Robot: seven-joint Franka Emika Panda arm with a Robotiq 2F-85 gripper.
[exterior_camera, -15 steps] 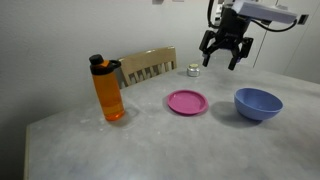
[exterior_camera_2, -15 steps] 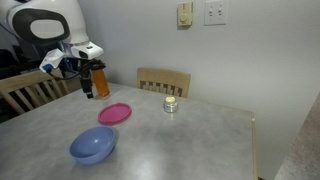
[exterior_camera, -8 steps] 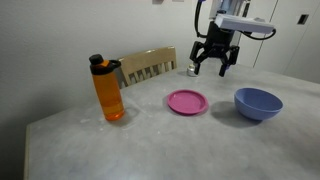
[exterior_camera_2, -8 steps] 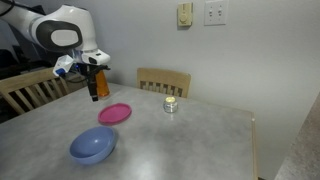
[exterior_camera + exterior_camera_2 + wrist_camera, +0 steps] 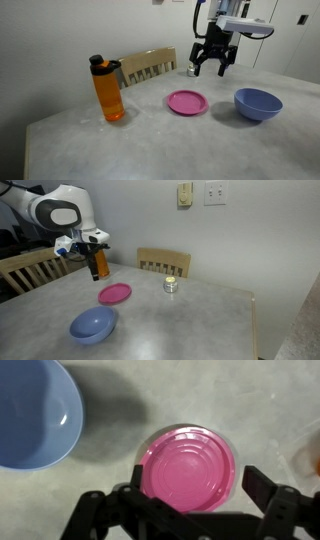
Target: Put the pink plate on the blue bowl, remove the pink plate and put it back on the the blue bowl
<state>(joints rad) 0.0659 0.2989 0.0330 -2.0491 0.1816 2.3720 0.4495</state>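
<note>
The plate lies flat and right way up on the table, with nothing on it. The bowl stands near it, apart from it and empty, so the first stacking is not yet done.

The tool hangs well above the plate with its fingers spread wide and nothing between them. In the wrist view the plate sits almost centred between the two fingers, and the bowl is off at the upper corner.

A second ago the tool was further over, nearer the bowl's side. It has since edged across to stand over the plate, and in the last half second it has barely shifted. I take that to mean it is nearly lined up and the next move is down and sideways, away from the bowl's side, for the rim. The plate is shallow, so a finger will likely have to catch the raised edge.

Further out stand an orange bottle, a small metal tin and a wooden chair behind the table. No brand, label or writing can be read on anything.
</note>
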